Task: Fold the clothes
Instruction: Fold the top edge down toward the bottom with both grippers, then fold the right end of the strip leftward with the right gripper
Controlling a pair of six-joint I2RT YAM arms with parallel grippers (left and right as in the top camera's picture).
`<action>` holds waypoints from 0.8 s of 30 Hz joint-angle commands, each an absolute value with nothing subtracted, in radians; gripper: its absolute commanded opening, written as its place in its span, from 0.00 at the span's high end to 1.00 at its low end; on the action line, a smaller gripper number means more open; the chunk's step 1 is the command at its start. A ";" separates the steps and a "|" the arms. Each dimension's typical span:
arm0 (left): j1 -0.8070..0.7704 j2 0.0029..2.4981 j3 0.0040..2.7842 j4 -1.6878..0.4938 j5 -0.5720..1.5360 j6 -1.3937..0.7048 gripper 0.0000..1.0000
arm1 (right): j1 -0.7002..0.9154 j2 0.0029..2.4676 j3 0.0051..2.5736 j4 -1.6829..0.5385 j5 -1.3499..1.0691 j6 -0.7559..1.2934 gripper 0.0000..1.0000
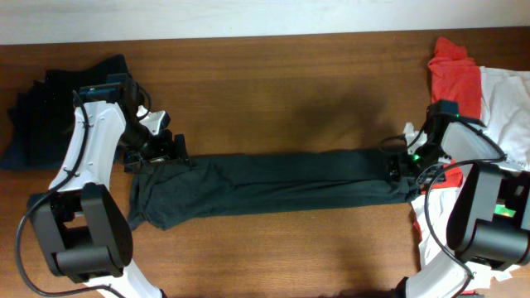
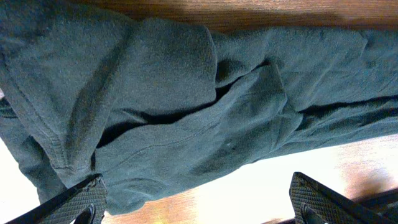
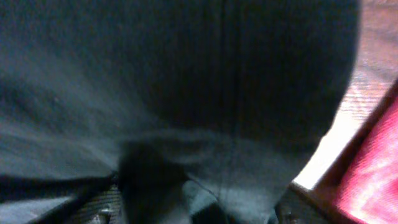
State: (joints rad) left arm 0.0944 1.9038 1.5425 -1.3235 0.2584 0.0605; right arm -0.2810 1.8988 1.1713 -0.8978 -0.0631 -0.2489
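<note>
A dark green-grey garment (image 1: 265,182) lies stretched in a long band across the table, from my left gripper to my right one. No lettering shows on it. My left gripper (image 1: 161,153) hovers over its bunched left end. In the left wrist view the jaws (image 2: 199,205) are wide open, with folds of the garment (image 2: 186,93) under them and its edge by the left finger. My right gripper (image 1: 396,170) is at the garment's right end. In the dark, blurred right wrist view its fingers (image 3: 193,208) stand apart with the garment (image 3: 186,81) bunched between them.
A pile of black clothes (image 1: 41,108) lies at the far left. A red garment (image 1: 455,74) and a white garment (image 1: 509,99) lie at the right edge behind my right arm. The red garment (image 3: 373,174) also shows in the right wrist view.
</note>
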 commanded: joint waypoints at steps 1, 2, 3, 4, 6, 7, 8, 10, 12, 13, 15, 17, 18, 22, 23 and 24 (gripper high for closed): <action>0.093 1.891 1.539 -1.317 0.274 0.061 0.06 | -0.282 1.888 1.142 -0.870 -0.060 -0.250 0.40; 0.093 1.891 1.539 -1.317 0.274 0.060 0.06 | -0.282 1.888 1.142 -0.864 -0.060 -0.250 0.48; 0.093 1.891 1.539 -1.317 0.274 0.060 0.06 | -0.282 1.888 1.142 -0.859 -0.062 -0.246 0.61; 0.093 1.891 1.539 -1.317 0.274 0.060 0.06 | -0.282 1.888 1.142 -0.857 -0.080 -0.246 0.81; 0.093 1.891 1.539 -1.317 0.274 0.060 0.06 | -0.282 1.887 1.149 -0.860 -0.079 -0.246 0.96; 0.093 1.891 1.539 -1.317 0.274 0.060 0.06 | -0.283 1.886 1.166 -0.877 -0.078 -0.246 0.96; 0.093 1.891 1.539 -1.317 0.274 0.060 0.06 | -0.283 1.885 1.210 -0.915 -0.074 -0.242 0.96; 0.093 1.891 1.539 -1.316 0.274 0.061 0.06 | -0.283 1.885 1.282 -0.981 -0.075 -0.231 0.96; 0.093 1.891 1.539 -1.314 0.274 0.061 0.04 | -0.278 1.885 1.391 -1.091 -0.091 -0.200 0.96; 0.093 1.891 1.539 -1.314 0.274 0.061 0.04 | -0.271 1.884 1.432 -1.134 -0.127 -0.201 0.96; 0.093 1.891 1.539 -1.312 0.274 0.061 0.04 | -0.237 1.883 1.510 -1.223 -0.199 -0.210 0.96; 0.093 1.891 1.539 -1.308 0.274 0.061 0.01 | -0.180 1.880 1.541 -1.282 -0.227 -0.213 0.96; 0.093 1.891 1.539 -1.309 0.274 0.061 0.01 | -0.142 1.880 1.541 -1.296 -0.229 -0.213 0.96; 0.093 1.891 1.539 -1.309 0.274 0.061 0.01 | 0.027 1.880 1.541 -1.309 -0.228 -0.208 0.96; 0.093 1.891 1.539 -1.308 0.274 0.061 0.01 | 0.082 1.884 1.541 -1.309 -0.229 -0.200 0.96; 0.093 1.891 1.539 -1.308 0.274 0.061 0.01 | 0.127 1.888 1.541 -1.309 -0.228 -0.184 0.96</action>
State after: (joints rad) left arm 0.0944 1.9034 1.5421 -1.3109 0.2584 0.0605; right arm 0.0162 1.8912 1.5280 -1.3048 -0.2008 -0.2108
